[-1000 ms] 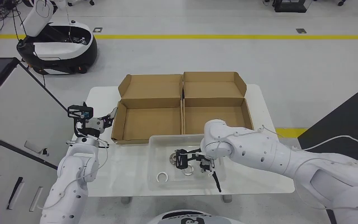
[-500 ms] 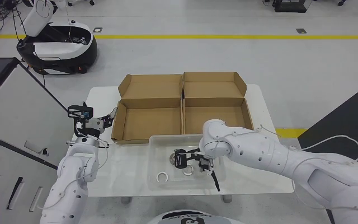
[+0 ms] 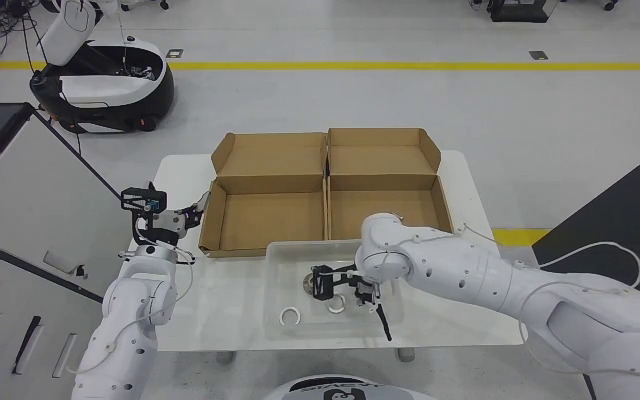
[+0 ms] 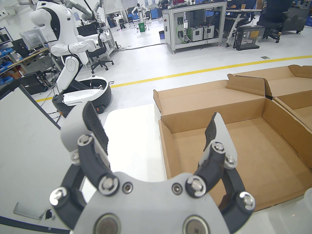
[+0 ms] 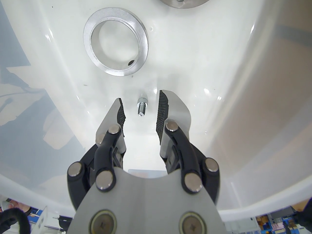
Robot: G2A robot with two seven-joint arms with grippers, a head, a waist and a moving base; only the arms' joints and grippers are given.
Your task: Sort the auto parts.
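Right gripper (image 5: pixel 141 96) is spread, straddling a bolt (image 5: pixel 141 107) without touching it, near a ring (image 5: pixel 115 42), in the bin (image 3: pixel 283 260) at the table's (image 3: pixel 225 300) 6 o'clock. Left gripper (image 4: pixel 151 109) is spread at 9 o'clock, beside a box (image 4: pixel 243 152).

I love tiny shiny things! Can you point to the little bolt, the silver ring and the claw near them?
little bolt (image 5: pixel 141 109): right wrist view, on its threaded shaft.
silver ring (image 5: pixel 114 71): right wrist view, on its flat band.
right claw (image 5: pixel 141 97): right wrist view, midway between its open fingertips.
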